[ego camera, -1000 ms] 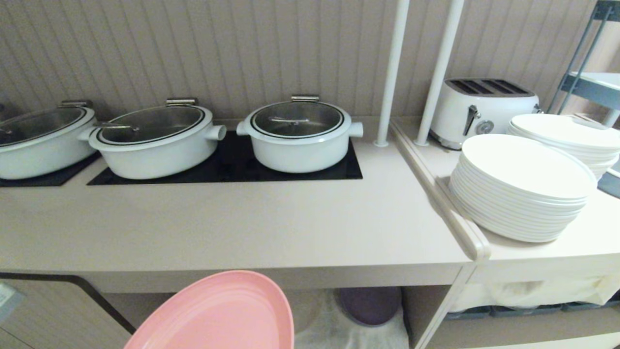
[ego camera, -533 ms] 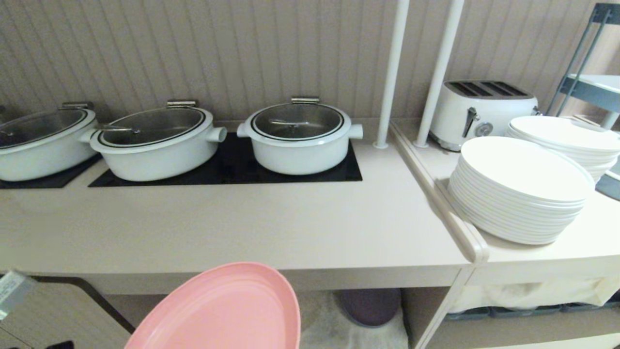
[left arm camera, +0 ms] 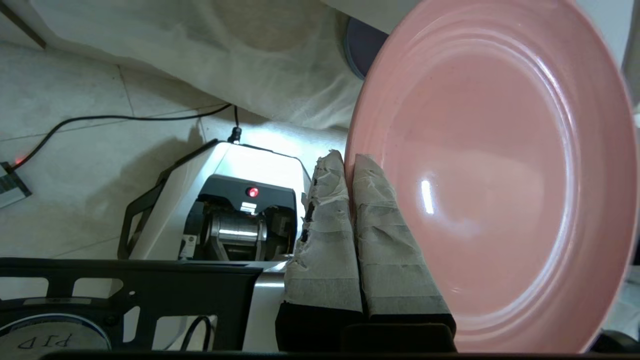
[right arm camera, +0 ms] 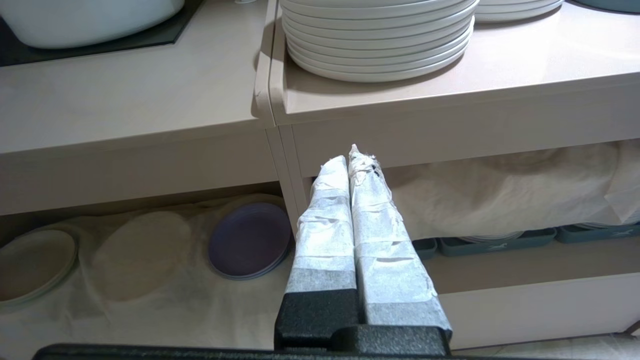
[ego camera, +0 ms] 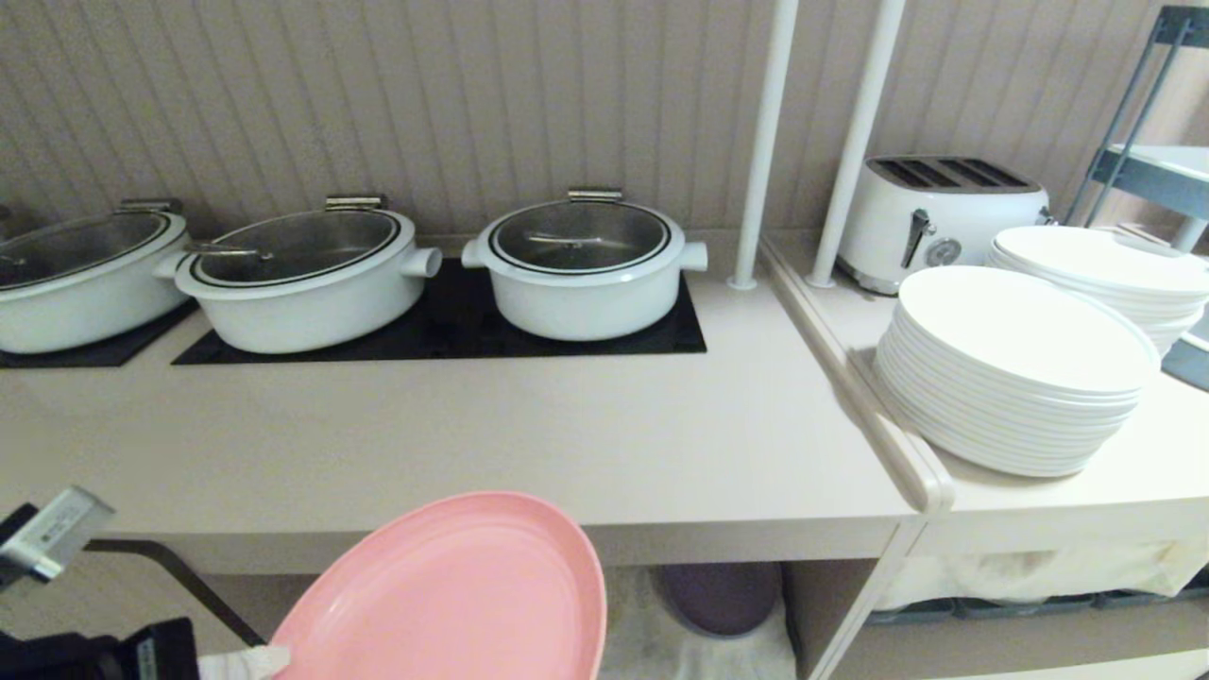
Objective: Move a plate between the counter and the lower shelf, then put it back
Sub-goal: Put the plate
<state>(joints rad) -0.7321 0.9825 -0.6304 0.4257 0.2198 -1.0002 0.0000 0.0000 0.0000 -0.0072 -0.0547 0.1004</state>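
The pink plate point(ego camera: 453, 595) hangs tilted in front of the counter point(ego camera: 529, 444), its upper rim overlapping the counter's front edge in the head view. My left gripper point(left arm camera: 348, 159) is shut on the rim of the plate point(left arm camera: 500, 165), one taped finger on each face; its fingertip point(ego camera: 247, 661) shows at the bottom left of the head view. Below the counter the lower shelf point(ego camera: 652, 642) is lined with white cloth. My right gripper point(right arm camera: 348, 157) is shut on nothing and points at the shelf front, outside the head view.
A purple plate point(ego camera: 720, 595) lies on the lower shelf's cloth. Three white lidded pots point(ego camera: 586, 269) stand on black panels at the counter's back. Right of a raised lip point(ego camera: 874, 406) are stacked white plates point(ego camera: 1015, 368), a toaster point(ego camera: 935, 217) and one of two white posts point(ego camera: 760, 142).
The pink plate has moved a little right, now overlapping the counter's front edge. My left arm has come into the head view at the bottom left.
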